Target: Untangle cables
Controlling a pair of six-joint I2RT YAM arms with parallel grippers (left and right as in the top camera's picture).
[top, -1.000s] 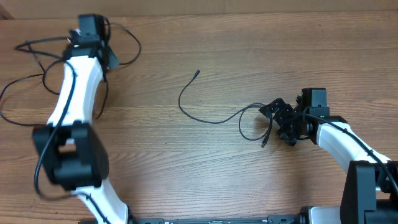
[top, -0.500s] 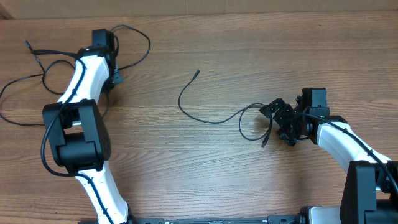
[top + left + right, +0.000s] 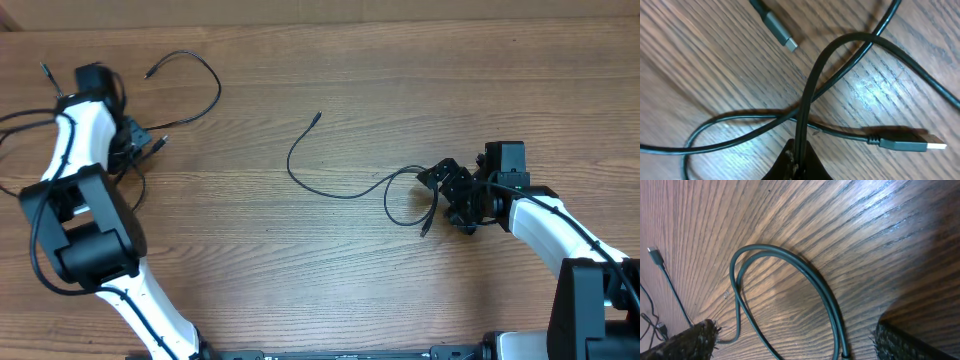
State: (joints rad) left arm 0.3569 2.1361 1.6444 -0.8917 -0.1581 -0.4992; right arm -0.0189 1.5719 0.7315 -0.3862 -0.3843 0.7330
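Observation:
In the overhead view, tangled thin black cables (image 3: pixel 205 85) lie at the far left of the table. My left gripper (image 3: pixel 132 143) sits among them. The left wrist view shows my left gripper (image 3: pixel 800 151) shut on one black cable (image 3: pixel 812 85), which arches up over a crossing cable; two plugs (image 3: pixel 781 31) (image 3: pixel 910 144) lie nearby. A separate cable (image 3: pixel 320 190) curves across the table's middle and ends in a loop at my right gripper (image 3: pixel 450 195). Seen from the right wrist, my right gripper (image 3: pixel 795 347) is open, with that cable loop (image 3: pixel 810 275) lying on the wood between its fingers.
The wooden table (image 3: pixel 330 280) fills all views. The white left arm (image 3: pixel 75 150) and its black base joint (image 3: pixel 85 235) stand over the left side. The right arm (image 3: pixel 550 225) reaches in from the lower right.
My left arm has swung to the left and toward the table's left edge, dragging the gripped cable and its loop leftward. The right arm and the middle cable have not moved.

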